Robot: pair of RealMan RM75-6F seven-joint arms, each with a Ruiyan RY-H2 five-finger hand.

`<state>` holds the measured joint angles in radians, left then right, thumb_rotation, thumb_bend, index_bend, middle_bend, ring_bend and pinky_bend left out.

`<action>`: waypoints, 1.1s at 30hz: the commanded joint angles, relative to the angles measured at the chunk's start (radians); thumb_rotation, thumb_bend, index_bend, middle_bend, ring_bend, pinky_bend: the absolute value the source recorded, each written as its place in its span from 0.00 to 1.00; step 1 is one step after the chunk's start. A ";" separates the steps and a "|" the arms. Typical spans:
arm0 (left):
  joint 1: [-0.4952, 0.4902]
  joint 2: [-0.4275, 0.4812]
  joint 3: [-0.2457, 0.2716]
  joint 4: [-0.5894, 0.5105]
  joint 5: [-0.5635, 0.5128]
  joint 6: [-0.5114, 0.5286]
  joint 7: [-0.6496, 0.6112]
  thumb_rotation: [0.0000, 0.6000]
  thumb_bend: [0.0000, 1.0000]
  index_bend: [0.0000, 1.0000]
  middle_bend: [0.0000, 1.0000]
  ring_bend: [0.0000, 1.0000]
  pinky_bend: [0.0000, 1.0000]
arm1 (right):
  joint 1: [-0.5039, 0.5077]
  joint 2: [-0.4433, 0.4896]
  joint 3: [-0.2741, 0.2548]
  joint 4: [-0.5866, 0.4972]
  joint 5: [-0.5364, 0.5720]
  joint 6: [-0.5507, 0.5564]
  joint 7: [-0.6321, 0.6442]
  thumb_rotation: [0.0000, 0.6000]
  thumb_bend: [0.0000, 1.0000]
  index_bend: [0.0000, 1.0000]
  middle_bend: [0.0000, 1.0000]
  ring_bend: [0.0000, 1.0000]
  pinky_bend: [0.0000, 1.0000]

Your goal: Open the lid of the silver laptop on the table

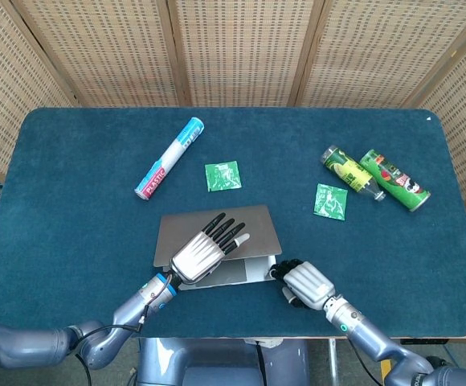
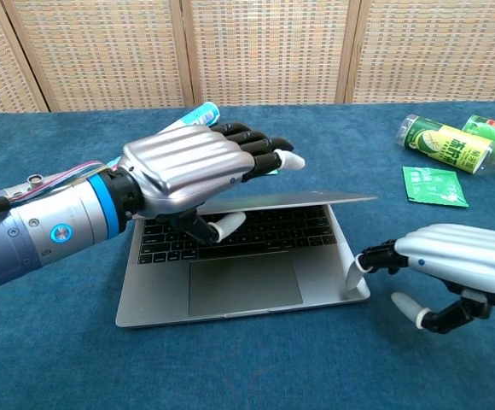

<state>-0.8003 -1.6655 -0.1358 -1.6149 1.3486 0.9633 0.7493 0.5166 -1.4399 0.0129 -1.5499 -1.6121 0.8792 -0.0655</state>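
At the left of the chest view the left forearm, grey with a blue ring at the wrist, reaches in from the left edge toward the middle of the frame. The left hand (image 2: 192, 171) lies palm down over the raised lid, its dark fingers stretched along the lid's top toward the right and its thumb tucked under the lid's front edge, above the keyboard. The lid is not pinched between thumb and fingers, so this hand is not grasping it.

The silver laptop (image 2: 243, 278) sits in the lower middle of the table (image 1: 72, 233), close to the near edge. Its lid is lifted only partway, at a shallow angle, with the black keys and the trackpad showing beneath it. In the head view the laptop (image 1: 249, 229) appears as a grey slab below the frame's centre, with the left hand (image 1: 201, 253) covering its lower left part.

Right of the laptop, the right hand (image 2: 452, 260) comes in from the lower right of the chest view, palm down, fingers loosely curved and apart. One fingertip touches the right front corner of the laptop's base; the rest hang just above the cloth and grip nothing, so the hand is released. In the head view this hand (image 1: 304, 283) sits just beside the laptop's lower right corner.

Further up the table lie a blue and white tube (image 1: 169, 158) at upper left, a green packet (image 1: 222, 176) near the middle, another green sachet (image 1: 330, 201) to the right, and two green bottles (image 1: 374, 178) at the right side.
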 commanded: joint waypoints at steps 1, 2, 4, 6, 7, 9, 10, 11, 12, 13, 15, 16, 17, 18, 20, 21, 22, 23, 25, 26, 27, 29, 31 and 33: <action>-0.002 0.001 -0.001 -0.001 -0.003 0.003 -0.003 0.97 0.56 0.00 0.00 0.00 0.00 | 0.006 -0.018 0.005 0.000 0.021 -0.009 -0.022 1.00 0.83 0.29 0.31 0.26 0.32; -0.003 0.003 -0.002 -0.002 -0.004 0.004 -0.005 0.97 0.56 0.00 0.00 0.00 0.00 | 0.008 -0.024 0.006 0.001 0.030 -0.012 -0.036 1.00 0.83 0.29 0.31 0.26 0.32; -0.004 0.006 -0.003 -0.003 -0.006 0.006 -0.008 0.97 0.56 0.00 0.00 0.00 0.00 | 0.010 -0.034 0.005 0.001 0.042 -0.016 -0.058 1.00 0.83 0.29 0.31 0.26 0.32; -0.006 0.011 -0.004 -0.004 -0.007 0.008 -0.009 0.97 0.56 0.00 0.00 0.00 0.00 | 0.010 -0.044 0.006 -0.004 0.060 -0.019 -0.077 1.00 0.83 0.29 0.31 0.26 0.32; -0.007 0.014 -0.003 -0.006 -0.009 0.007 -0.013 0.97 0.56 0.00 0.00 0.00 0.00 | 0.011 -0.048 0.006 -0.006 0.071 -0.022 -0.087 1.00 0.83 0.29 0.31 0.26 0.32; -0.007 0.018 -0.005 -0.013 -0.014 0.007 -0.033 0.97 0.56 0.00 0.00 0.00 0.00 | 0.012 -0.052 0.006 -0.011 0.092 -0.028 -0.102 1.00 0.83 0.29 0.31 0.26 0.32; -0.008 0.021 -0.004 -0.013 -0.012 0.008 -0.039 0.97 0.56 0.00 0.00 0.00 0.00 | 0.013 -0.054 0.005 -0.013 0.100 -0.030 -0.106 1.00 0.84 0.29 0.31 0.26 0.32; -0.009 0.024 -0.004 -0.013 -0.010 0.009 -0.043 0.97 0.56 0.00 0.00 0.00 0.00 | 0.013 -0.056 0.003 -0.013 0.105 -0.030 -0.111 1.00 0.84 0.29 0.31 0.26 0.32; -0.009 0.027 -0.004 -0.013 -0.009 0.010 -0.049 0.97 0.56 0.00 0.00 0.00 0.00 | 0.014 -0.058 -0.001 -0.012 0.107 -0.030 -0.118 1.00 0.84 0.29 0.31 0.26 0.32; -0.010 0.029 -0.006 -0.013 -0.009 0.011 -0.053 0.97 0.56 0.00 0.00 0.00 0.00 | 0.015 -0.060 -0.003 -0.011 0.108 -0.030 -0.123 1.00 0.84 0.29 0.31 0.26 0.32; -0.012 0.035 -0.008 -0.013 -0.009 0.014 -0.063 0.97 0.56 0.00 0.00 0.00 0.00 | 0.015 -0.065 -0.006 -0.011 0.117 -0.030 -0.136 1.00 0.83 0.29 0.31 0.26 0.32; -0.013 0.039 -0.008 -0.012 -0.009 0.014 -0.066 0.97 0.56 0.00 0.00 0.00 0.00 | 0.016 -0.067 -0.007 -0.011 0.120 -0.028 -0.142 1.00 0.83 0.29 0.31 0.26 0.32; -0.014 0.043 -0.010 -0.011 -0.010 0.016 -0.069 0.97 0.56 0.00 0.00 0.00 0.00 | 0.016 -0.069 -0.009 -0.010 0.122 -0.025 -0.148 1.00 0.83 0.29 0.31 0.26 0.32; -0.015 0.047 -0.012 -0.009 -0.010 0.016 -0.072 0.97 0.56 0.00 0.00 0.00 0.00 | 0.016 -0.072 -0.011 -0.009 0.122 -0.021 -0.153 1.00 0.83 0.29 0.31 0.26 0.32; -0.018 0.055 -0.017 -0.003 -0.014 0.016 -0.079 0.97 0.56 0.00 0.00 0.00 0.00 | 0.016 -0.076 -0.015 -0.005 0.119 -0.014 -0.164 1.00 0.83 0.29 0.31 0.26 0.32; -0.019 0.060 -0.021 0.001 -0.019 0.017 -0.082 0.97 0.56 0.00 0.00 0.00 0.00 | 0.017 -0.078 -0.017 -0.003 0.118 -0.012 -0.169 1.00 0.83 0.29 0.31 0.26 0.32; -0.021 0.066 -0.026 0.007 -0.024 0.017 -0.086 0.97 0.56 0.00 0.00 0.00 0.00 | 0.018 -0.080 -0.019 0.000 0.118 -0.010 -0.174 1.00 0.82 0.30 0.31 0.26 0.32; -0.022 0.070 -0.029 0.010 -0.026 0.016 -0.089 0.97 0.56 0.00 0.00 0.00 0.00 | 0.019 -0.081 -0.021 0.001 0.118 -0.010 -0.179 1.00 0.82 0.30 0.31 0.26 0.32; -0.025 0.081 -0.037 0.019 -0.034 0.016 -0.095 0.97 0.56 0.00 0.00 0.00 0.00 | 0.020 -0.084 -0.024 0.005 0.121 -0.011 -0.189 1.00 0.83 0.30 0.31 0.26 0.32; -0.026 0.088 -0.041 0.022 -0.038 0.016 -0.099 0.97 0.56 0.00 0.00 0.00 0.00 | 0.021 -0.086 -0.024 0.006 0.124 -0.011 -0.193 1.00 0.83 0.30 0.31 0.26 0.32; -0.027 0.094 -0.046 0.024 -0.041 0.018 -0.101 0.97 0.56 0.00 0.00 0.00 0.00 | 0.022 -0.087 -0.024 0.007 0.126 -0.010 -0.196 1.00 0.83 0.30 0.31 0.26 0.32; -0.029 0.112 -0.063 0.028 -0.052 0.024 -0.112 0.97 0.56 0.00 0.00 0.00 0.00 | 0.025 -0.090 -0.023 0.009 0.129 -0.008 -0.203 1.00 0.83 0.30 0.31 0.26 0.32; -0.032 0.132 -0.076 0.031 -0.065 0.027 -0.119 0.97 0.56 0.00 0.00 0.00 0.00 | 0.027 -0.091 -0.025 0.010 0.128 -0.003 -0.211 1.00 0.83 0.30 0.31 0.26 0.33; -0.034 0.147 -0.087 0.034 -0.080 0.029 -0.123 0.97 0.56 0.00 0.00 0.00 0.00 | 0.029 -0.091 -0.027 0.009 0.129 -0.002 -0.223 1.00 0.83 0.30 0.31 0.26 0.33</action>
<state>-0.8318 -1.5262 -0.2154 -1.5837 1.2764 0.9897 0.6306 0.5445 -1.5306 -0.0130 -1.5406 -1.4835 0.8763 -0.2840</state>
